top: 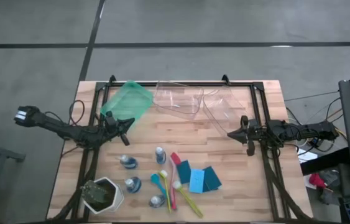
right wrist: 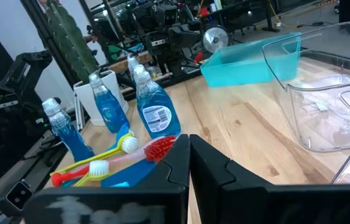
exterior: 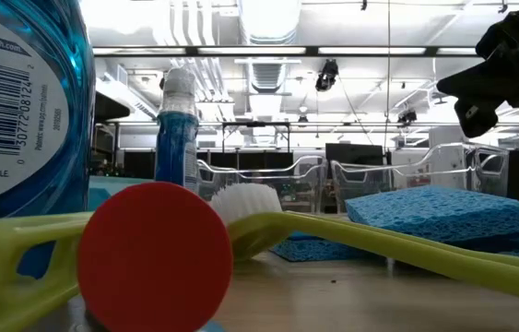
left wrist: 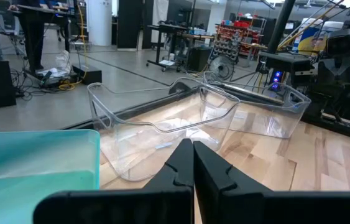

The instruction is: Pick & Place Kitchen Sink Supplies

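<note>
Several small clear bottles of blue liquid (top: pixel 160 154) (right wrist: pixel 153 107) stand on the near middle of the table. Beside them lie pink (top: pixel 175 169), teal (top: pixel 158 184) and yellow-green (top: pixel 188 196) brushes, and blue and teal sponges (top: pixel 198 179) (exterior: pixel 443 212). My left gripper (top: pixel 125 126) (left wrist: pixel 193 163) is shut and empty, hovering by the green bin's near edge. My right gripper (top: pixel 231 133) (right wrist: pixel 189 155) is also shut and empty, off to the right of the supplies, pointing left. In the low view a bottle (exterior: pixel 19 111) and a yellow-green brush (exterior: pixel 379 244) fill the foreground.
A green bin (top: pixel 127 102) (left wrist: pixel 38 163) and two clear bins (top: pixel 178 99) (top: pixel 221 106) stand along the far edge. A white pot with a green plant (top: pixel 103 195) sits at the near left corner. Bare wood (top: pixel 224 152) lies between the bins and the supplies.
</note>
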### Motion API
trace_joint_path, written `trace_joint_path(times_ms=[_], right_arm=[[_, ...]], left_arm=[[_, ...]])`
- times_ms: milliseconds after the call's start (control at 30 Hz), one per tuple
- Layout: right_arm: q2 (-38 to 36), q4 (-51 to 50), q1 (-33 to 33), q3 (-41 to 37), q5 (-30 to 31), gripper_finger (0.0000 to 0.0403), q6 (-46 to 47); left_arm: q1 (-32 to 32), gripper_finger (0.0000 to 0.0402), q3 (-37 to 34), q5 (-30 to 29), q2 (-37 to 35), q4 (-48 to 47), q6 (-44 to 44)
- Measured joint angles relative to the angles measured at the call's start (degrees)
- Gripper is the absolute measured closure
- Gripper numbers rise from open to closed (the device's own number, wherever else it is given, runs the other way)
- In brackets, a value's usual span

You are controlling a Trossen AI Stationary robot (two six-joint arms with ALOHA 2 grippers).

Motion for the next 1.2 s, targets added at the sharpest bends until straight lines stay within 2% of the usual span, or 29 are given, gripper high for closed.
trace_joint_path(times_ms=[300,433,533,633,767,1033,1200], right_arm=[[0.0,0.0,0.0,0.0,0.0,0.0394,0.2],[0.0,0.1,0.1,0.0,-3.8,0.0394,6.0],[0.0,1.4,0.1,-0.1,-3.9,0.0394,8.9],[0.1,1.6,0.1,-0.1,-4.9,0.0394,15.7],[0.9,3.7,0.8,-0.7,-8.4,0.0394,19.9],[10.0,15.9,4.1,-2.3,-8.4,0.0393,21.1],[16.5,19.3,4.7,-1.2,-7.5,0.0366,21.0]], left_arm=[[0.0,0.0401,0.0,0.0,0.0,0.0,0.0],[0.0,0.0401,0.0,0.0,0.0,0.0,0.0],[0.0,0.0401,0.0,0.0,0.0,0.0,0.0],[0.0,0.0401,0.0,0.0,0.0,0.0,0.0],[0.0,0.0401,0.0,0.0,0.0,0.0,0.0],[0.0,0.0401,0.0,0.0,0.0,0.0,0.0],[0.0,0.0401,0.0,0.0,0.0,0.0,0.0]])
